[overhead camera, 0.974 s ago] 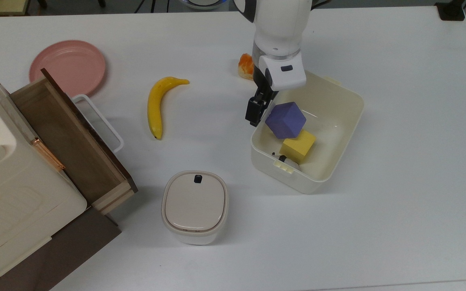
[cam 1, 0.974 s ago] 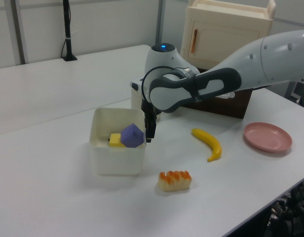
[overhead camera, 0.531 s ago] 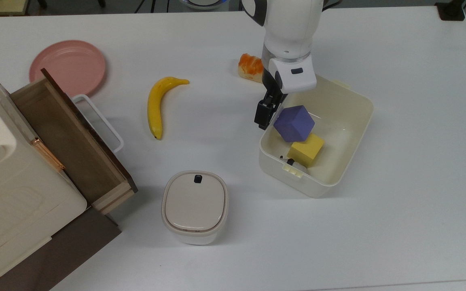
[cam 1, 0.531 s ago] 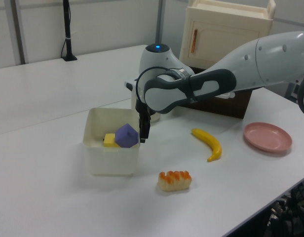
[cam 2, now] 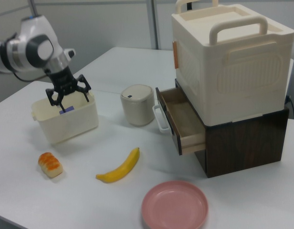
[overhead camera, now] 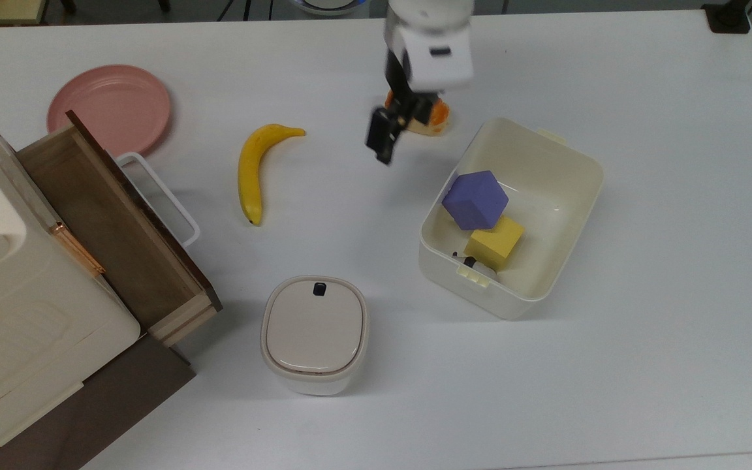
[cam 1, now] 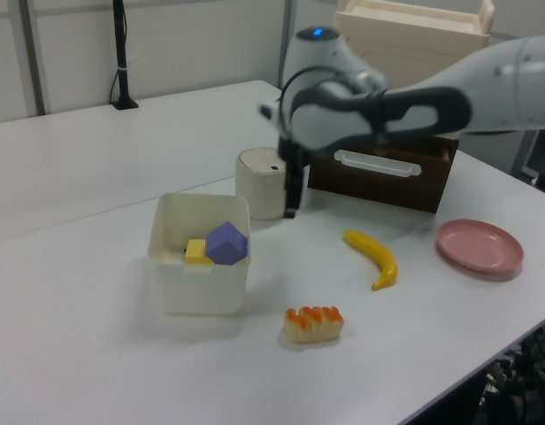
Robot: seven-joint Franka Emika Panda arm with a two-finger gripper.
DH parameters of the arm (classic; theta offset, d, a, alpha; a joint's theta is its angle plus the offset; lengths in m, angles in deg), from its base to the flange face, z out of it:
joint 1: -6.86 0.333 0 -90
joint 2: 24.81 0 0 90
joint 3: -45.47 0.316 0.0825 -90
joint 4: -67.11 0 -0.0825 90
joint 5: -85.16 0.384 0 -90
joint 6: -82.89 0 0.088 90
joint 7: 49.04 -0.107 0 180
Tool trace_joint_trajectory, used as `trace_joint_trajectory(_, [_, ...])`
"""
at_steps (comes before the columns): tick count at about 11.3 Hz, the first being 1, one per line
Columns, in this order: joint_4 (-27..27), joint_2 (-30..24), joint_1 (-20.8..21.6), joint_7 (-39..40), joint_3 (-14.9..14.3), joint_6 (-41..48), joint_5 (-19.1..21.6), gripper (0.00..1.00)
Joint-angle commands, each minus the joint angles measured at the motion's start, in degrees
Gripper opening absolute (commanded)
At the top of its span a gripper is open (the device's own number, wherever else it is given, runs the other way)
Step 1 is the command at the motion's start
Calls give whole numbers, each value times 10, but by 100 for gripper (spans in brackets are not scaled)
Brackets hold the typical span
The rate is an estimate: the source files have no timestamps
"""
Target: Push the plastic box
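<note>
The plastic box is a cream lidless tub at the top view's right middle, holding a purple block and a yellow block. My gripper hangs open above the table, up and to the left of the box in the top view, touching nothing. In the left view the gripper is raised to the right of the box. In the right view the gripper hovers over the box's far rim.
A bread piece lies just behind the gripper. A banana, a pink plate and a lidded beige container sit to the top view's left. A cream cabinet with an open wooden drawer fills the left edge.
The box slid to the top view's right while the gripper pressed its left side. The gripper then rose and drew back to the upper left, clear of the box.
</note>
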Motion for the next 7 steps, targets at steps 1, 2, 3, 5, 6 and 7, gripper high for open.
trace_joint_trajectory(1, [28,-92,-40,-19,-1,95,52,100])
trace_joint_trajectory(2, [26,-101,-45,-50,-1,118,58,100])
trace_joint_trajectory(3, [23,-106,-51,-122,-1,126,58,100])
trace_joint_trajectory(5, [13,-109,-58,-299,-1,132,58,100])
trace_joint_trajectory(6, [12,-109,-69,-348,-2,131,55,100])
trace_joint_trajectory(7, [8,-113,-75,-377,-6,131,53,100])
